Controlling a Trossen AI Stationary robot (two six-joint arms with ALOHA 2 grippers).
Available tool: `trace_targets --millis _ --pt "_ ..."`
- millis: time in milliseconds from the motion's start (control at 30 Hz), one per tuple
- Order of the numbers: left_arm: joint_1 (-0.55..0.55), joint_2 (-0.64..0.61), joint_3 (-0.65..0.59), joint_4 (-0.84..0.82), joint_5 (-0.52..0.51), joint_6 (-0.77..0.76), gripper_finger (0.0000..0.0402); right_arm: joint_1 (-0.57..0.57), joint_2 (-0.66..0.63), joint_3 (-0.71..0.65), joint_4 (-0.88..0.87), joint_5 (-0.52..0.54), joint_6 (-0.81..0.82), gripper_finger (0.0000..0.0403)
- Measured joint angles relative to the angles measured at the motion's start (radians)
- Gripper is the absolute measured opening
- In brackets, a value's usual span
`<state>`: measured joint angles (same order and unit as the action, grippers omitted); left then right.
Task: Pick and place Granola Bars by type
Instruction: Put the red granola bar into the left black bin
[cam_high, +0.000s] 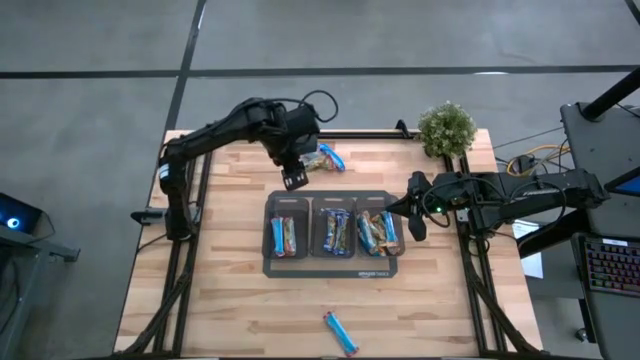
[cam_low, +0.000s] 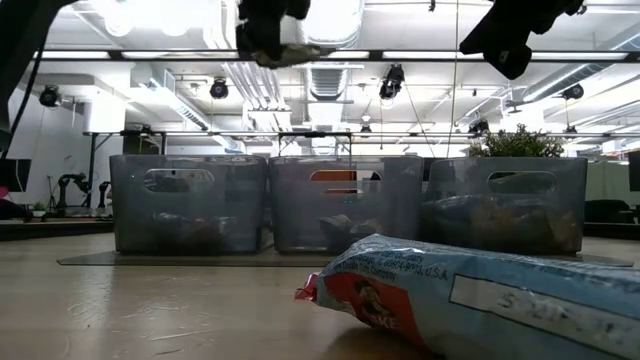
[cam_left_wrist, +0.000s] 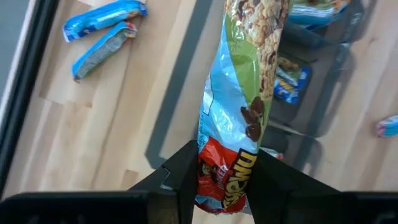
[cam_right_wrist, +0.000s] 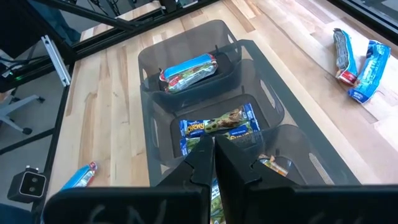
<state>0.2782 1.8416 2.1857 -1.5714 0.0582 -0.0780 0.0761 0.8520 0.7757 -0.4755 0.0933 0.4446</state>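
Three grey bins (cam_high: 333, 232) sit side by side on a dark tray (cam_high: 335, 268) in the middle of the wooden table (cam_high: 230, 300), and bars are already lying in each of them. The left bin (cam_right_wrist: 189, 53) holds a light blue bar (cam_right_wrist: 189, 71), the middle bin (cam_right_wrist: 227, 118) carries dark blue bars (cam_right_wrist: 217, 127), and the right bin (cam_high: 378, 230) has brownish and blue wrappers in it.

Up above the far edge of the tray, the left gripper (cam_left_wrist: 217, 180) is clamped on one end of a light blue granola bar (cam_left_wrist: 239, 112), its two dark fingers (cam_left_wrist: 183, 174) pinching the red end of the wrapper while the rest of the bar sticks out past them. From the table-level camera that gripper hangs high over the left and middle bins.

Just beside it on the far side, two loose bars (cam_high: 325, 158) lie close together on the wood. One more light blue bar (cam_high: 341, 332) lies alone on the near part of the table, well apart from the tray; it fills the foreground of the low view.

Over on the right, the right gripper (cam_right_wrist: 214, 155) waits above the right bin with its fingers pressed together, holding nothing. A small potted plant (cam_high: 446, 128) stands at the far right corner of the table.
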Motion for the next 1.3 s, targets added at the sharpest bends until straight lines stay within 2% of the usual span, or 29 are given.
trace_targets --millis 300,467,633,833,933,1100,1300 --pt "-0.111 -0.033 -0.035 0.0 0.0 -0.138 0.0099 0.0 0.0 0.0 -0.001 0.0 -0.003 0.0008" --pt "-0.153 -0.079 -0.126 0.001 -0.036 -0.243 0.0099 0.0 0.0 0.0 -0.009 0.0 -0.003 0.0008" --pt "-0.175 -0.123 -0.25 0.021 -0.053 -0.396 0.0099 0.0 0.0 0.0 -0.01 0.0 -0.015 0.0008" --pt "-0.214 -0.164 -0.387 0.132 -0.052 -0.572 0.0099 0.0 0.0 0.0 -0.016 -0.001 -0.036 0.0008" --pt "-0.233 -0.175 -0.446 0.156 -0.052 -0.719 0.0099 0.0 0.0 0.0 -0.016 -0.001 -0.037 0.0008" --pt "-0.266 -0.178 -0.518 0.168 -0.059 -0.911 0.0099 0.0 0.0 0.0 -0.016 0.0 -0.037 0.0008" --pt "-0.308 -0.179 -0.587 0.272 -0.061 -1.084 0.0099 0.0 0.0 0.0 -0.016 0.0 -0.037 0.0008"
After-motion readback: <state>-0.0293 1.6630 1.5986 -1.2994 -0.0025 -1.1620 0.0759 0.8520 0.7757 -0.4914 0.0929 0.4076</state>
